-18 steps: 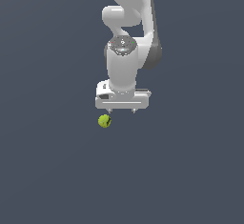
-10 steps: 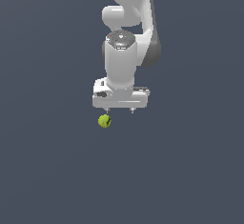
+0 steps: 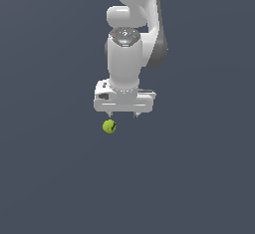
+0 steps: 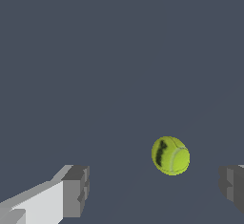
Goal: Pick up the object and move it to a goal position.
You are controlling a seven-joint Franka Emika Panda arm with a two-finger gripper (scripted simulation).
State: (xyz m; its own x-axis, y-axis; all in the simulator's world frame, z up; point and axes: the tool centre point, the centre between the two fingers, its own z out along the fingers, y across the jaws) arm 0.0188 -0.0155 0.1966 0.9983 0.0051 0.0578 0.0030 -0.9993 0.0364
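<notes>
Your white pincer hangs released, fingers spread wide, just above the small yellow-green ball with a dark curved mark, not touching it.

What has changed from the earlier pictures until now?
The claw moved toward the exterior view's left and slightly up, closer to the ball. Nothing was taken hold of: in the wrist view the fingers stand apart with the ball between them, untouched. The ball stayed in place.
</notes>
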